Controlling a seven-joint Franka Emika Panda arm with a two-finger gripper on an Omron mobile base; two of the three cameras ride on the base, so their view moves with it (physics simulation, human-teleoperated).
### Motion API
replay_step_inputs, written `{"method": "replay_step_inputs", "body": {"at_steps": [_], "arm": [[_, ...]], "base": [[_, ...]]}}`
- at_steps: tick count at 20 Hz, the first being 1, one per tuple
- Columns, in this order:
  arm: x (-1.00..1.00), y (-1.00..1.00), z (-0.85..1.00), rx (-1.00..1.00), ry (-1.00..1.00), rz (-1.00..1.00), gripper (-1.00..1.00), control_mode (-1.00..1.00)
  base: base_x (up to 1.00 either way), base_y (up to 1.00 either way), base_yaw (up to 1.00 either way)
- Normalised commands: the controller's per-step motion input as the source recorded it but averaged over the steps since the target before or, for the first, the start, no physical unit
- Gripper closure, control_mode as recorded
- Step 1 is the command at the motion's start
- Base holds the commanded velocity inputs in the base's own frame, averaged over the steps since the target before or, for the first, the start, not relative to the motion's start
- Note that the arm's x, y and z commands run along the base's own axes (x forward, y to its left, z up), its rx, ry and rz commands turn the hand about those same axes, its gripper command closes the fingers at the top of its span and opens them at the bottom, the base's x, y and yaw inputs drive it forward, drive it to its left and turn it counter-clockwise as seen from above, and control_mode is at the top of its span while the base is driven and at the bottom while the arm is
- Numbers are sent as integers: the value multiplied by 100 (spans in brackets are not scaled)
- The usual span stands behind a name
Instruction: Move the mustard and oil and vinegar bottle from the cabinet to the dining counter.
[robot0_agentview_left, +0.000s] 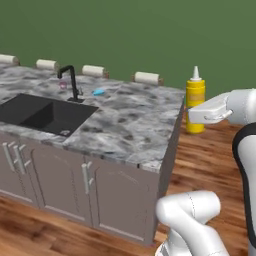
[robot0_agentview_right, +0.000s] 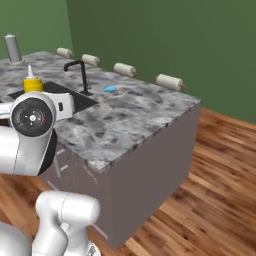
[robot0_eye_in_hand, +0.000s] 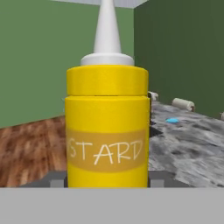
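The mustard (robot0_agentview_left: 195, 95) is a yellow squeeze bottle with a white pointed nozzle. It stands upright in the air just off the right end of the dining counter (robot0_agentview_left: 130, 125), above the wooden floor. My gripper (robot0_agentview_left: 196, 116) is shut on its lower body from the side. In the hand view the mustard (robot0_eye_in_hand: 107, 131) is very close, with the gripper (robot0_eye_in_hand: 107, 180) at its base and the counter (robot0_eye_in_hand: 192, 144) behind to the right. In the right base view the mustard (robot0_agentview_right: 33, 82) pokes up behind my wrist. The oil and vinegar bottle and the cabinet are out of view.
A black sink (robot0_agentview_left: 40, 112) with a black faucet (robot0_agentview_left: 70, 80) is set in the counter's left part, and a small blue thing (robot0_agentview_left: 98, 92) lies beside it. White stools (robot0_agentview_left: 146, 77) line the far edge. A grey cylinder (robot0_agentview_right: 12, 47) stands far left. Green walls lie behind.
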Motion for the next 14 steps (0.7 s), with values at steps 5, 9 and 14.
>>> {"method": "replay_step_inputs", "body": {"at_steps": [5, 9, 14], "arm": [[0, 0, 0, 0, 0, 0, 100, 100], [0, 0, 0, 0, 0, 0, 100, 100], [0, 0, 0, 0, 0, 0, 100, 100]], "base": [[40, -76, 0], [43, -65, 4], [45, -63, 3]]}}
